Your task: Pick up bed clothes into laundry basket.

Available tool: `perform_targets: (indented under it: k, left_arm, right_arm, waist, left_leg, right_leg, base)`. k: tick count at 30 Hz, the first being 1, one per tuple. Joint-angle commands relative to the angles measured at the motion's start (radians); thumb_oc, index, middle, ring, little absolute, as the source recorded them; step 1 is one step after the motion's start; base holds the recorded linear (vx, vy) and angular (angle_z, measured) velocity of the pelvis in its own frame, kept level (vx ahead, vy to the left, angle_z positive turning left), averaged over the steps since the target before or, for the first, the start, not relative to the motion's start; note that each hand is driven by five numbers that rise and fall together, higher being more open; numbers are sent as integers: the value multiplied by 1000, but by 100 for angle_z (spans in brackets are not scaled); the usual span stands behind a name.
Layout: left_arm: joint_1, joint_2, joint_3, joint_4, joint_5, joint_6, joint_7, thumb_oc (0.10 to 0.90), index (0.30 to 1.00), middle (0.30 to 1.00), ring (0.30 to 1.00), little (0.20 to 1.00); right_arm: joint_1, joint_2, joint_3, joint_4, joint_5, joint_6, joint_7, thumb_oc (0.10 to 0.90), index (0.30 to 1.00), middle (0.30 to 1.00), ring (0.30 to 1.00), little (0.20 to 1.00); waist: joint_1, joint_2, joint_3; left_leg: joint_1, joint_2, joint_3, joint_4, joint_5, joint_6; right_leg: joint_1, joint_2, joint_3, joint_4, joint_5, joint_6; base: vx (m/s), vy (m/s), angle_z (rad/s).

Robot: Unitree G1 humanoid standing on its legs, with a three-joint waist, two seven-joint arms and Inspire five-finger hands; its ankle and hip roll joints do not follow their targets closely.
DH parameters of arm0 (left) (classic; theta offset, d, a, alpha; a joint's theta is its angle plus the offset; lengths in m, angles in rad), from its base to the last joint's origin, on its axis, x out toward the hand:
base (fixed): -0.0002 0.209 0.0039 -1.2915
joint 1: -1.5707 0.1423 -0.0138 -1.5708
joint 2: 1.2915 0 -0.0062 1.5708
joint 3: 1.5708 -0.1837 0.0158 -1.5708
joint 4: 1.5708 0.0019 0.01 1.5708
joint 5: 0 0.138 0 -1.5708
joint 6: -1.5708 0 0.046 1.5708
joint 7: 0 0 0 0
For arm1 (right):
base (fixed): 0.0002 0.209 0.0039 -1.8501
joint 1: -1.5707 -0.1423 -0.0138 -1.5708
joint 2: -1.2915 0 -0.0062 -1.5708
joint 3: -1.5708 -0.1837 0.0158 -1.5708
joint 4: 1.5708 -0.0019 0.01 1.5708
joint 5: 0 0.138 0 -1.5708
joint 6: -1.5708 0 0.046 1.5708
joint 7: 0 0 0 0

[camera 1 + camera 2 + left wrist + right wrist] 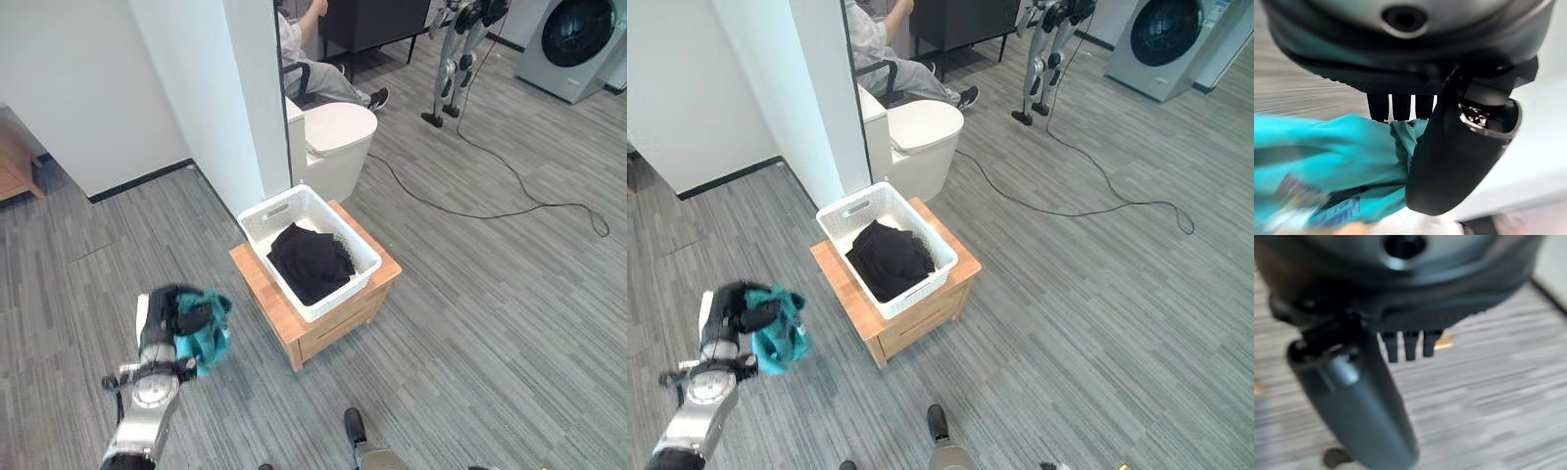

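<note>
— Left hand (181,318) is closest to the head camera, low at the robot's left, above the grey striped carpet (470,294). What's in it?

— Teal cloth (208,331), bunched. The fingers and thumb are curled round it; the left wrist view shows the thumb (1449,161) pressed into the fabric (1337,161) with the fingers hooked over the top edge. Some print or a patch on the cloth there, too blurred to make out.

— Where does the hand stand against the basket?

— Off to the robot's left of it, apart, not over the rim. The white laundry basket (266,217) sits on a low wooden table (377,284) with a drawer front. Black garment (312,260) heaped inside the basket.

— Right hand?

— Right hand (1376,401) shows in its own wrist view, over bare carpet. Thumb stands out, fingertips (1409,346) point down in a row, relaxed, holding nothing.

— Surroundings?

— White wall corner (230,98) just behind the basket, and a white toilet (333,137) beside it, lid down. Seated person (313,69) past the wall, leg and dark shoe showing. Another humanoid robot (456,59) standing further back, a black cable (490,186) trailing from it across the floor. Washing machine (578,39) in the far corner at the robot's right. Wooden furniture edge (15,166) at the far left.
</note>
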Motion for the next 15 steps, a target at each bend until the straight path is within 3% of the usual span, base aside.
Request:
perform_targets:
  k: [1, 6, 11, 15]
  left_arm:
    - [-238, 124, 47, -125, 74, -161, 122, 400, 300, 300, 300, 300]
    - [-325, 98, 19, -263, 111, -192, 161, 400, 300, 300, 300, 300]
    - [-368, 102, -29, -272, 162, -183, 161, 400, 300, 300, 300, 300]
    - [-323, 121, 40, -357, 168, -212, 187, 400, 300, 300, 300, 300]
  right_arm:
    - [-30, -16, 35, 20, -25, -5, -36, 800, 900, 900, 900, 900]
    - [-31, 4, 77, 21, -46, -6, -30, 800, 900, 900, 900, 900]
    - [-21, 5, 82, 47, -53, -4, -23, 800, 900, 900, 900, 900]
    - [14, 21, 58, 86, -45, -1, -17, 800, 900, 900, 900, 900]
  waist:
    - [-17, -49, -48]
    - [-43, -37, -54]
    - [-68, -35, -58]
    - [-62, -33, -63]
  left_leg:
    - [70, -13, 17, 6, -123, -9]
    - [84, -19, 24, 6, -126, -5]
    - [88, -24, 34, 6, -127, -1]
    - [95, -25, 37, 6, -130, -1]
  right_leg:
    - [36, -105, 6, 23, -124, 95]
    - [39, -102, 23, 22, -126, 95]
    - [32, -96, 43, 23, -120, 96]
    - [34, -100, 49, 24, -122, 96]
  base:
    - [0, 0, 0]
    - [-18, -8, -8]
    - [-12, -17, -11]
    - [-9, -27, -12]
